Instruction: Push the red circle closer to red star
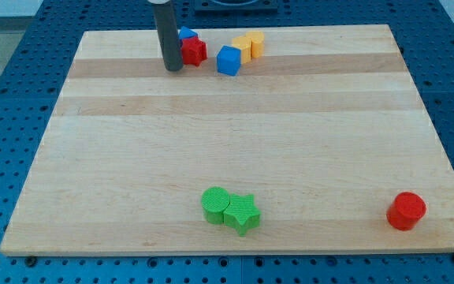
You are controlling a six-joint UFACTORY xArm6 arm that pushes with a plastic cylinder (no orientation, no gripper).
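So you've got the wooden counter (pixel 235 142) filling most of the view, sitting on a blue perforated base (pixel 6 95).

Next biggest thing is the dark rod coming down at the view's top left of centre. There's no hand on this rig at all, so nothing to call wide, narrow or holding; it's just the rod, and my tip (pixel 173 69) is planted on the counter right beside the red star (pixel 194 51), on its left side as you look at it. They look like they're touching or very nearly; I can't tell which.

The red circle (pixel 406 211) is way off in the view's bottom right corner, close to the counter's edge and well apart from the red star, basically the whole diagonal away.

Down at the view's bottom centre you'll see a green circle (pixel 215 204) with a green star (pixel 242 213) pressed up against its right side.

Up top, a blue cube (pixel 228 60) sits just right of the red star, and a yellow block (pixel 248 46) is just beyond that; can't make out its shape properly. A small blue block (pixel 186 35) peeks out behind the red star, partly hidden by the star.
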